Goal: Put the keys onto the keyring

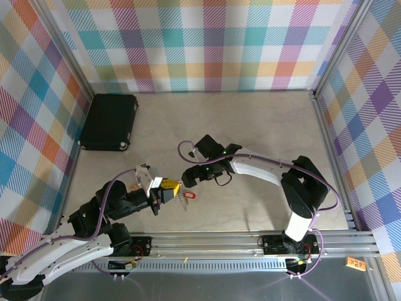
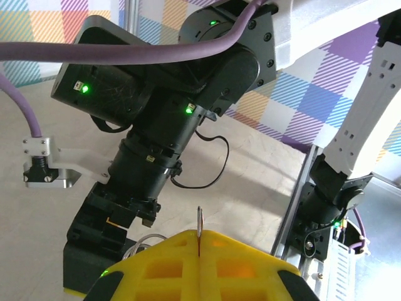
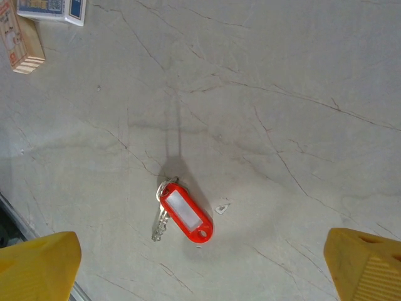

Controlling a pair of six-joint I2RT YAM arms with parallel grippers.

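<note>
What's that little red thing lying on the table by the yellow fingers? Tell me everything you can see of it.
The red tag is a small oblong of glossy red plastic with a pale label window and a hole at one end. At its other end a small silver ring carries thin silver keys lying alongside. It rests flat on the pale table, nothing else touching it.

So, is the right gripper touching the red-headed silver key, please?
Apart: the right wrist view shows bare table between the red-headed key and both yellow fingertips.
</note>
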